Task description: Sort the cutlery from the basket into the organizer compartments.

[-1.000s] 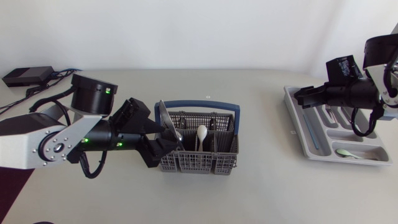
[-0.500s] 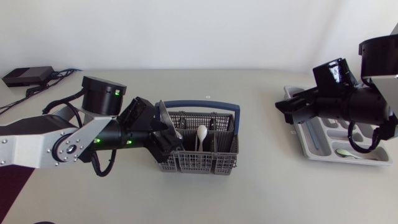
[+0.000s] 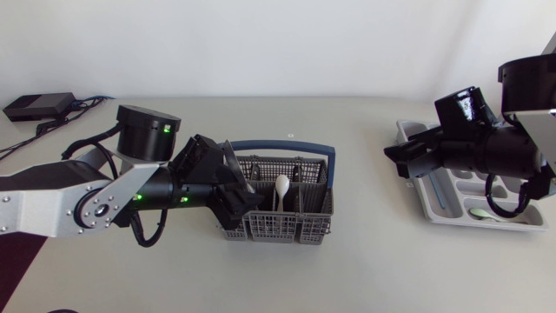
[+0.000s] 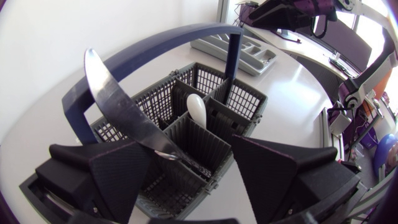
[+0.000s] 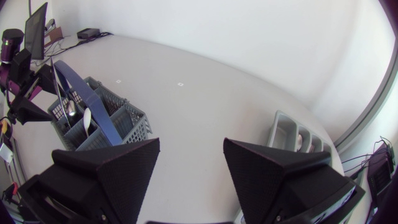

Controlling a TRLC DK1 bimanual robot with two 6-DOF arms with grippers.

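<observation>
Hovering at the end of the grey cutlery basket (image 3: 287,228), the left hand (image 3: 241,198) has its fingers spread wide and grips nothing. A table knife (image 4: 118,102) stands in the basket just beside one finger, blade up, seemingly leaning on it; its lower end is hidden. A white spoon (image 4: 196,111) stands ahead of the hand in a middle compartment. The right hand (image 3: 401,162), also spread and empty, hangs over the worktop (image 3: 365,261), the grey organizer (image 3: 432,198) just behind it.

Pale table (image 3: 365,217), 1 grey basket (image 3: 278,228) left of centre, 1 grey organizer (image 3: 437,198) near right edge
</observation>
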